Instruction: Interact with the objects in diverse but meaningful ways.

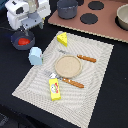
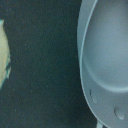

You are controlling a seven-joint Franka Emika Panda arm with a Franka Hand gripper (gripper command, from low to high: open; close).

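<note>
Tomato [image 1: 22,43]: sits in the saucepan [image 1: 23,40] off the mat's [image 1: 100,75] far corner at the exterior view's left, gripper [image 1: 31,26] just above, empty, finger opening unreadable; if you descend off-centre, you could strike the rim and tip it.

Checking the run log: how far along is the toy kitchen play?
Looks done: tomato sits in the small saucepan. In hand: nothing visible; the gripper hovers above that pan, its fingers not clearly seen. Left: cheese wedge, blue cup and yellow packet lie apart on the placemat.
</note>
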